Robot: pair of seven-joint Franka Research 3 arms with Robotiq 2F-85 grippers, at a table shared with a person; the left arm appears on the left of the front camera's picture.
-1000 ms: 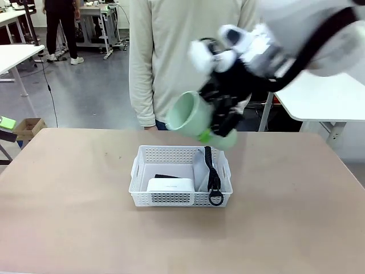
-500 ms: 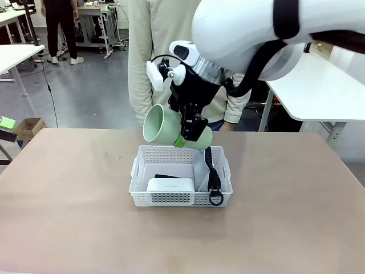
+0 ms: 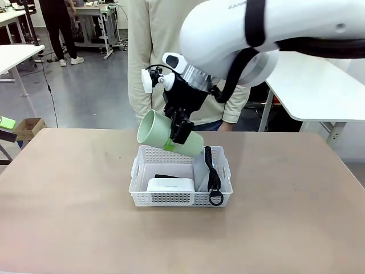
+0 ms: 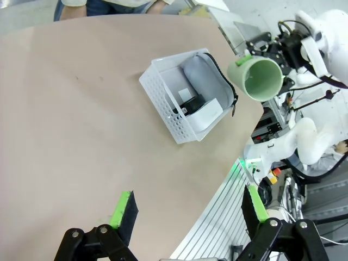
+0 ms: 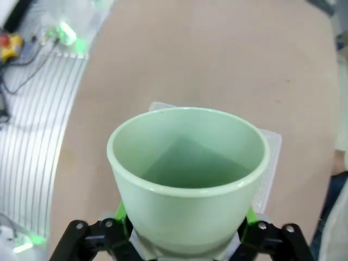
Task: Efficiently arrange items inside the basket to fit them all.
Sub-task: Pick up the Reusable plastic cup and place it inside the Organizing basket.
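The pale green cup [image 3: 162, 132] hangs tilted, mouth to the left, just above the far edge of the white lattice basket [image 3: 171, 198]. My right gripper [image 3: 178, 136] is shut on its lower body. In the right wrist view the cup [image 5: 187, 174] sits between the green pads, with the basket's rim [image 5: 272, 157] behind it. Inside the basket lie a white block [image 3: 170, 185], a black stapler [image 3: 164, 177] and a grey pouch [image 3: 201, 166] with a black strap [image 3: 213, 174]. My left gripper [image 4: 189, 209] is open, high above the table, far from the basket [image 4: 163, 100] and cup [image 4: 261, 79].
A person [image 3: 151, 57] in a cream top stands at the table's far edge behind the basket. The brown table [image 3: 68, 200] is bare on both sides of the basket. White tables stand off to the right and far left.
My right arm has carried the cup leftward and lower, from above the basket's right side to over its far left edge. The basket's contents have not moved.
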